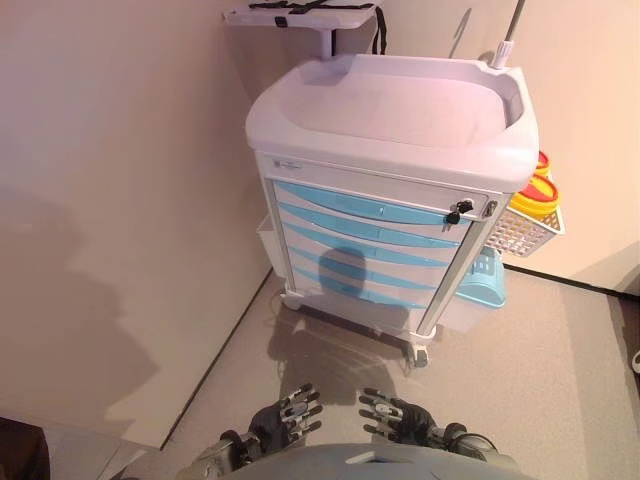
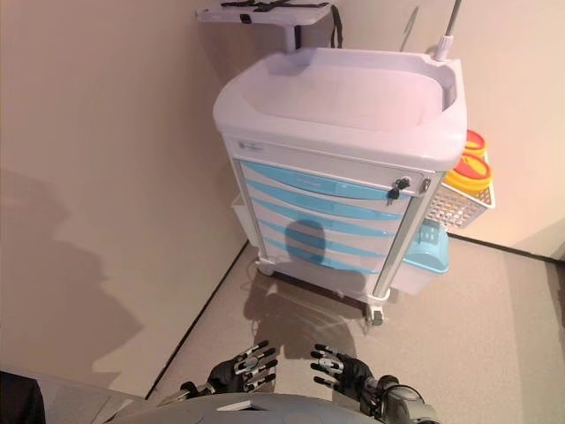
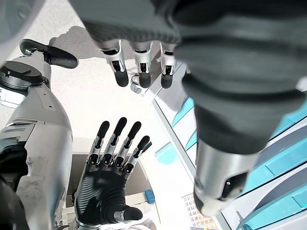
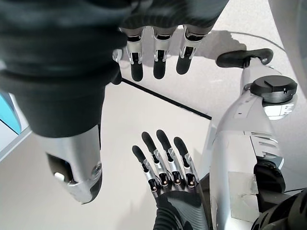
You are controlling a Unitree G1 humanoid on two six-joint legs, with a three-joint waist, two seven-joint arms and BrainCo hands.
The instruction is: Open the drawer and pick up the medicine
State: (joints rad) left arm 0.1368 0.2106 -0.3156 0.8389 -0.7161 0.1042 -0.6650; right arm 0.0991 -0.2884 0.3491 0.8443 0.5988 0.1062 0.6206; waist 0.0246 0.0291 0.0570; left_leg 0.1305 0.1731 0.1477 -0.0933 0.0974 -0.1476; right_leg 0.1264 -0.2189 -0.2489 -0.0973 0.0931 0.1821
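— Standing in the upper middle of the frame is a white medical cart (image 1: 400, 120) with a stack of pale blue drawers (image 1: 365, 245), every one of them pushed in flush.

— Any medicine showing?

— None that I can see; with the drawers closed, nothing inside is visible. A small black key (image 1: 455, 213) sits in the lock at the right end of the top drawer.

— And the hands?

— Both low, at the bottom centre of the frame, well apart from the cart. The left hand (image 1: 285, 415) is on the left, the right hand (image 1: 395, 415) just beside it on the right, palms facing each other over the grey floor (image 1: 540, 380). Fingers on both are straight and spread, holding nothing; each wrist view shows the same.

— What else is around the cart?

— A white wire basket (image 1: 522, 232) hangs on its right side with yellow containers with red lids (image 1: 535, 195) in it. Lower right, a light blue bin (image 1: 482, 282) is tucked against the cart. A beige wall (image 1: 120, 200) fills the left of the frame, and a white shelf (image 1: 300, 15) with a black strap sits at the top, behind the cart.
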